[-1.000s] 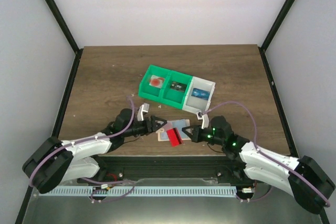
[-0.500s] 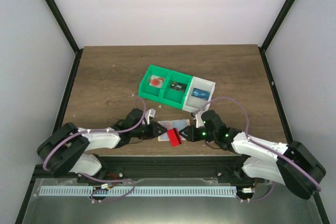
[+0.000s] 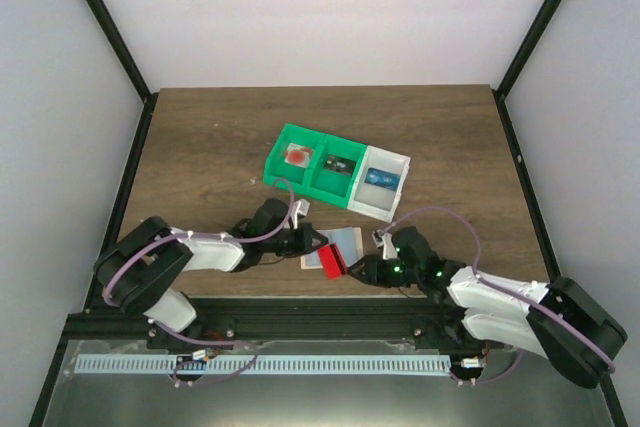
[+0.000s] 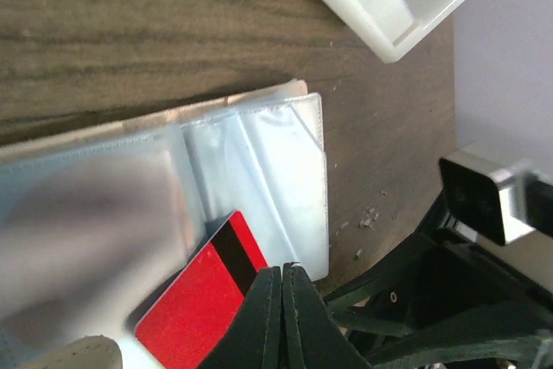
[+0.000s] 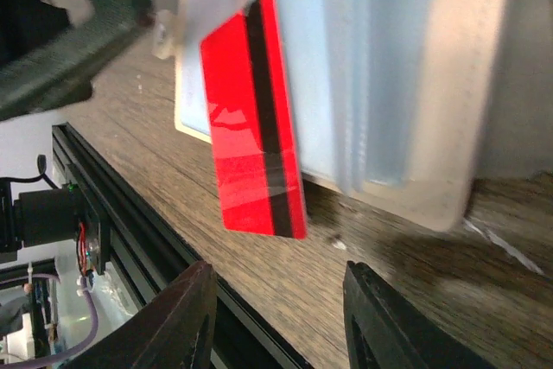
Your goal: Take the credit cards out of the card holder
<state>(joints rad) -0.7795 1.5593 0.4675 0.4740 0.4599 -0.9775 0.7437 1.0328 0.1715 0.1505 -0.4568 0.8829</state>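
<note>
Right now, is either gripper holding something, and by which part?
Right gripper open, holding nothing. Left gripper shut at a corner of the red card; a hold cannot be told.

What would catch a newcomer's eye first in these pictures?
The bright red card with a black stripe stands out most. It juts past the edge of the pale blue card holder, which lies open near the front edge of the wooden table. Behind it, a row of two green bins and one white bin draws the eye next, each with a small item inside.
</note>
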